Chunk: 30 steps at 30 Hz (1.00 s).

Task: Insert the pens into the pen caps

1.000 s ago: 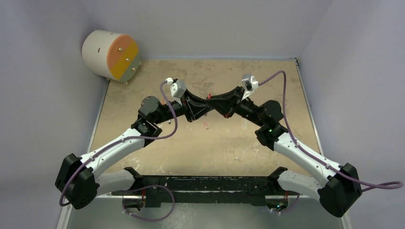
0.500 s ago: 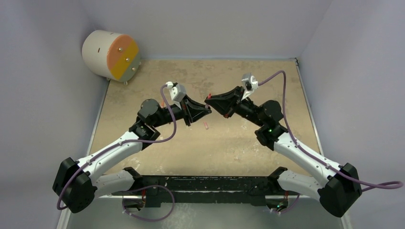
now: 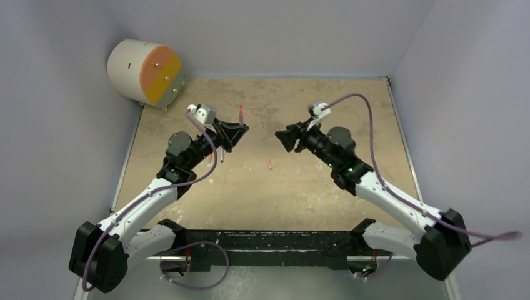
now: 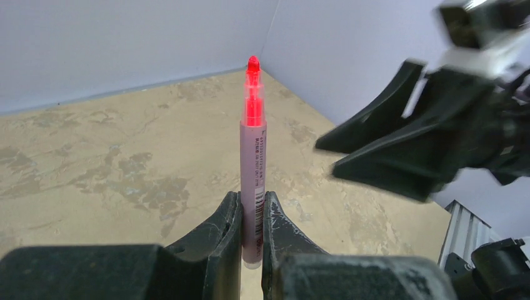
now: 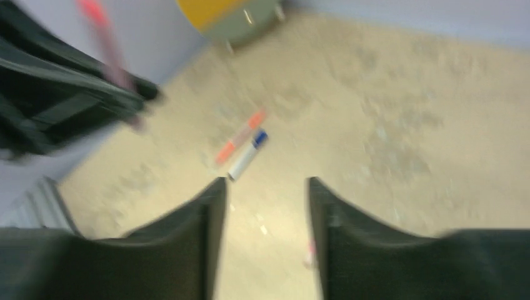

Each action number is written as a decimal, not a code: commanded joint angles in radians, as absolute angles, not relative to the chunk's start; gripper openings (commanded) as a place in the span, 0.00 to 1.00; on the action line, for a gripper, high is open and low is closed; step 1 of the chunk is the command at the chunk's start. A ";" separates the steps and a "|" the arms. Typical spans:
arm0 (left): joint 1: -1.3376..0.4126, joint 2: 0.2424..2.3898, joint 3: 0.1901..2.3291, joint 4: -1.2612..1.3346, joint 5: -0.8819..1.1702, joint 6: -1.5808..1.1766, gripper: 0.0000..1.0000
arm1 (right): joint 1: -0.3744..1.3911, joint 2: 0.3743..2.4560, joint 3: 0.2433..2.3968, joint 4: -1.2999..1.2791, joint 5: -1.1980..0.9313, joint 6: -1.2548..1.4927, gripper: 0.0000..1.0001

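We hold the slim pinkish-mauve plastic pen [image 4: 253, 162], red end outward, pinched at its base in the left fingers [image 4: 226, 222], long axis upright, across them. Our right fingers [image 5: 203, 225] stand spread and empty; the tiny pinkish-red cap [image 3: 269, 165] lies on the worktop [image 3: 312, 187] nearer them.

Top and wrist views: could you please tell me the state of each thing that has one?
Left gripper: shut on the mauve pen.
Mauve pen: upright, red tip uncapped.
Right gripper: open, empty.
Orange pen: lying on the table.
White pen: lying beside the orange pen.
Red cap: lying loose on the table.
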<state>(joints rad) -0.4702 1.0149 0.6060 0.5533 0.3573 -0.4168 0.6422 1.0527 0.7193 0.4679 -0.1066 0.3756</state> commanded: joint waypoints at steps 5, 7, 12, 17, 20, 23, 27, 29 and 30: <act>-0.466 0.941 0.603 0.541 0.275 -0.428 0.00 | 0.675 1.453 0.814 0.155 0.036 0.294 0.03; -0.466 0.940 0.602 0.523 0.264 -0.422 0.00 | 0.679 1.502 0.822 0.161 0.043 0.298 0.07; -0.466 0.944 0.599 0.518 0.267 -0.423 0.00 | 0.697 1.608 0.906 0.134 0.030 0.278 0.40; -0.466 0.944 0.597 0.508 0.266 -0.419 0.00 | 0.737 1.664 0.959 0.105 0.060 0.258 0.44; -0.466 0.944 0.594 0.507 0.265 -0.418 0.00 | 0.753 1.678 0.959 0.099 0.064 0.254 0.34; -0.466 0.947 0.592 0.505 0.264 -0.419 0.00 | 0.772 1.678 0.960 0.106 0.065 0.251 0.02; -0.466 0.951 0.593 0.507 0.262 -0.419 0.00 | 0.776 1.694 0.959 0.129 0.001 0.252 0.00; -0.466 0.954 0.595 0.507 0.262 -0.418 0.00 | 0.776 1.709 0.959 0.136 -0.015 0.257 0.00; -0.466 0.955 0.596 0.508 0.262 -0.420 0.00 | 0.777 1.714 0.960 0.138 -0.017 0.262 0.00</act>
<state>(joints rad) -0.4667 0.9524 0.5907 0.4828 0.2718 -0.4263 0.7734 1.6974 0.9329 0.1143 0.0189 0.2611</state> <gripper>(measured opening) 0.091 0.004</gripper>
